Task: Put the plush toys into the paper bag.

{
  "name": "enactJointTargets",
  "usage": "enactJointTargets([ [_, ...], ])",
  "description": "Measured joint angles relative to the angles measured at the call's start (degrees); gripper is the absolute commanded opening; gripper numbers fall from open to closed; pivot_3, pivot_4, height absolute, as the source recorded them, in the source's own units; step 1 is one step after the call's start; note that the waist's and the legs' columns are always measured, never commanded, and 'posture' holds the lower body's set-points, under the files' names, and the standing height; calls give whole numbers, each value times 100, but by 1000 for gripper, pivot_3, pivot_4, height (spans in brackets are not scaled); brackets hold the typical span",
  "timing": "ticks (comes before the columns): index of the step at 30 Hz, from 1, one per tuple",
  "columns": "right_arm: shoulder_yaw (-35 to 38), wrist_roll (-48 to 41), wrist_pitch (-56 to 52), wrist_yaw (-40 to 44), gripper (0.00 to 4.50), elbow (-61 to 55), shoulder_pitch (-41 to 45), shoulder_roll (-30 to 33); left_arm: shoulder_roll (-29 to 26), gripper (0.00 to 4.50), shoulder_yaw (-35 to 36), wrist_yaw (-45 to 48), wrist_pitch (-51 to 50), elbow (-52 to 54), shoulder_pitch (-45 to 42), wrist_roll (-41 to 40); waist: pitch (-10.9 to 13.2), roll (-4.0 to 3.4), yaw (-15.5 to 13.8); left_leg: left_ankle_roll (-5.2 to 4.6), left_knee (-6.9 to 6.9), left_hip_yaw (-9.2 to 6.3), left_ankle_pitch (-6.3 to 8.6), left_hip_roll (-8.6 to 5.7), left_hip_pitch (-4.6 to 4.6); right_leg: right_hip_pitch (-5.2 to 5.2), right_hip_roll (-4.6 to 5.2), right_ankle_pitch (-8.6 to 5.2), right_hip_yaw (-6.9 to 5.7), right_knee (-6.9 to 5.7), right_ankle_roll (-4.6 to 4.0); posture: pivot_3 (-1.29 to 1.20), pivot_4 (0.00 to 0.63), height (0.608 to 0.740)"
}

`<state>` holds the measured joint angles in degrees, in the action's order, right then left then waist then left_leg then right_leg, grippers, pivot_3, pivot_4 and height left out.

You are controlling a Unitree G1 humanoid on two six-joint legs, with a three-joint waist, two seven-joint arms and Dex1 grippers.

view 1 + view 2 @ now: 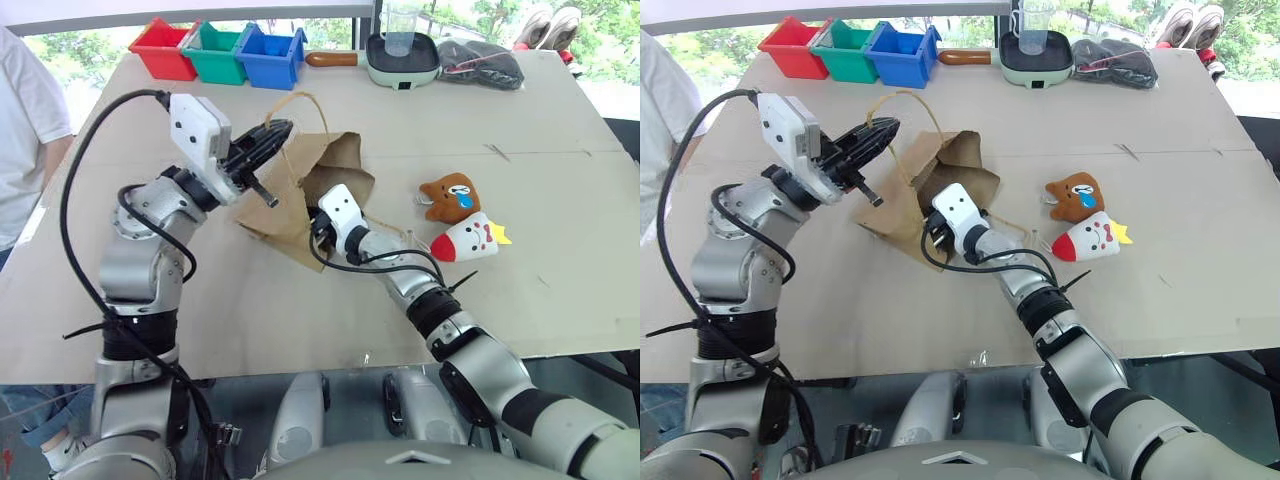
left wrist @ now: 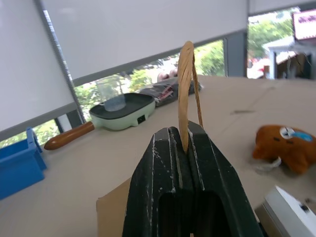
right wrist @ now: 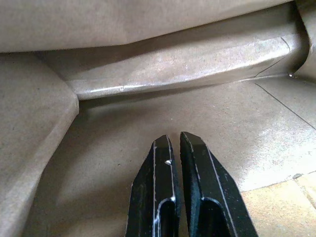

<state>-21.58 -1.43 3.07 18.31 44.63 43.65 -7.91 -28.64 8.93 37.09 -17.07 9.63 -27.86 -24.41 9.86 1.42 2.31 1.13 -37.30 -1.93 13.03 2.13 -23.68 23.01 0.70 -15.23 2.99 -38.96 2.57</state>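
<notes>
On the cardboard-covered table (image 1: 300, 320) the paper bag (image 1: 300, 195) lies crumpled, mouth toward the toys. Head views show the left gripper (image 1: 272, 135) above the bag; its wrist view reveals its fingers pinching a cord handle (image 2: 185, 84). Inside the bag, the right gripper (image 3: 178, 140) has its fingers pressed together, empty. Right of the bag lie the brown bear toy (image 1: 450, 197) and white toy (image 1: 468, 240).
</notes>
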Motion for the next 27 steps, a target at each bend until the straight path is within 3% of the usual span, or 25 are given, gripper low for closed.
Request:
enactJointTargets([
  [3, -197, 209, -185, -43, 60, -187, 11, 1, 79, 0, -44, 34, -11, 142, 111, -82, 0, -1, 14, 0, 4, 1, 0, 1, 0, 2, -2, 0, 1, -2, 0, 0, 150, 740],
  [6, -188, 50, -562, 566, 744, -505, 15, 16, -132, 0, -28, 506, 32, 142, 147, -300, 2, -3, 28, 0, 8, 2, 0, 4, -6, 12, -5, 0, 2, 0, -1, 0, 150, 740],
  [7, -181, -86, -831, 903, 1323, -838, -10, 42, -276, 0, 9, 805, 76, 100, 155, -426, 5, -6, 25, 0, 11, 2, 0, 4, -10, 16, -5, 0, 2, -1, -1, 0, 150, 740],
  [8, -169, -120, -922, 1003, 1611, -995, -15, 52, -336, 0, 32, 908, 98, 78, 167, -462, 5, -7, 21, 0, 12, -1, 0, 4, -13, 18, -5, 0, -1, 0, -1, 0, 150, 740],
  [11, -55, -467, -1867, 1601, 2979, -2797, -337, 701, -549, 0, 160, 1580, 236, -307, 172, -658, 6, -8, -62, 0, 12, -5, 0, -2, -20, 16, 9, -1, -14, 10, 0, 0, 150, 740],
  [14, 129, -643, -2525, 1781, 4320, -3706, -588, 1169, -596, 0, 184, 1863, 344, -544, 165, -687, 6, -8, -102, 0, 8, 2, 0, -7, -21, 13, 14, -1, -10, 13, 0, 0, 150, 740],
  [19, 757, -1089, -4335, 1748, 4433, -6206, -1203, 2247, -568, 0, 175, 2532, 514, -926, 88, -865, 7, -7, -128, -1, 8, 0, 0, -2, -20, 15, 4, -2, -11, 10, 0, 0, 150, 740],
  [22, 1049, -1094, -4785, 1515, 4433, -6833, -1563, 2523, -511, 0, 156, 2660, 530, -983, 19, -916, 6, -7, -128, -1, 10, 0, 0, -1, -19, 15, 2, -2, -9, 10, -1, 0, 150, 740],
  [27, 2177, -930, -6114, 849, 4433, -8098, -2773, 3403, -283, 0, 173, 2693, 507, -1057, -139, -1081, 7, -6, -163, -1, 0, 10, 1, -9, -27, 15, 13, -2, -1, 15, 2, 0, 150, 740],
])
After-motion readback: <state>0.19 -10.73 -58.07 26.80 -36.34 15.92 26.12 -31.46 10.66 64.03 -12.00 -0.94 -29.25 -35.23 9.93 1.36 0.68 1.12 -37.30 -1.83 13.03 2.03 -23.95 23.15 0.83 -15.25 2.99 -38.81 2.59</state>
